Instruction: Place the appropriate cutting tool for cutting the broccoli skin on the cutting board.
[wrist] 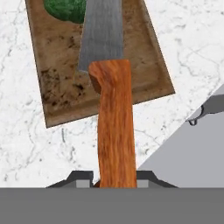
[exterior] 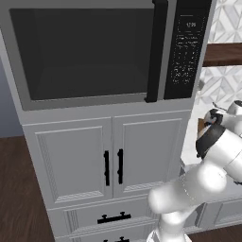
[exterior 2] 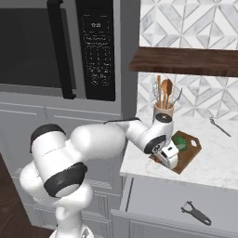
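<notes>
Hand point(exterior 2: 170, 158) is clenched on the wooden handle of a knife point(wrist: 109, 87), its blade reaching over the near edge of the cutting board point(wrist: 144, 65) toward the broccoli point(wrist: 65, 11) at the board's far edge. Stiff and blade-heavy (the smooth handle may slip), it looks best gripped mid-handle, well behind the steel.

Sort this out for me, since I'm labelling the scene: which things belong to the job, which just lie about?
Job: knife, held in gripper; cutting board; broccoli.
Lying about: peeler, utensil jar, microwave.
</notes>
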Available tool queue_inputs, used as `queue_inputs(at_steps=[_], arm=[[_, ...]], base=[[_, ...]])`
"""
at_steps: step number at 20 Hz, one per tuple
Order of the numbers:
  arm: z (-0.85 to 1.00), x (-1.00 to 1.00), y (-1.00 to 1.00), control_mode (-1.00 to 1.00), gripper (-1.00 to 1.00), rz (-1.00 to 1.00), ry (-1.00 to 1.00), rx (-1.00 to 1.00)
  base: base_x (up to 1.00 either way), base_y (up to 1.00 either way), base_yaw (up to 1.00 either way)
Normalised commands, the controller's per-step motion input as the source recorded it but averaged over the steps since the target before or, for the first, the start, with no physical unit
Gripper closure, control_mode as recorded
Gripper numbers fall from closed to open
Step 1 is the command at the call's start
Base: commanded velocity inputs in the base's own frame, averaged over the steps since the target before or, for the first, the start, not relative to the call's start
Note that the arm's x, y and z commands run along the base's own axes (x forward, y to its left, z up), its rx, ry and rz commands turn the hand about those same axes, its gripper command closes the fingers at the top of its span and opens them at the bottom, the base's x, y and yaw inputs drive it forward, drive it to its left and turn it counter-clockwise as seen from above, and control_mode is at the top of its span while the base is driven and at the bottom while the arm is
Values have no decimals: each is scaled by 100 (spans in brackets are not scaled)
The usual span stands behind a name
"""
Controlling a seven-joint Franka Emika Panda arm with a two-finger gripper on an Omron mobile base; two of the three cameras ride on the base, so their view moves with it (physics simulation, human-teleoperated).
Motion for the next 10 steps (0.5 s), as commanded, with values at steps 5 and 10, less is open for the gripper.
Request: queue_inputs(at_steps=[5,10], arm=[[-32,53,-41,-100,100,0,0,6],[-9,53,-23,-100,100,0,1,4]], base=[[0,0,0],[0,0,0]])
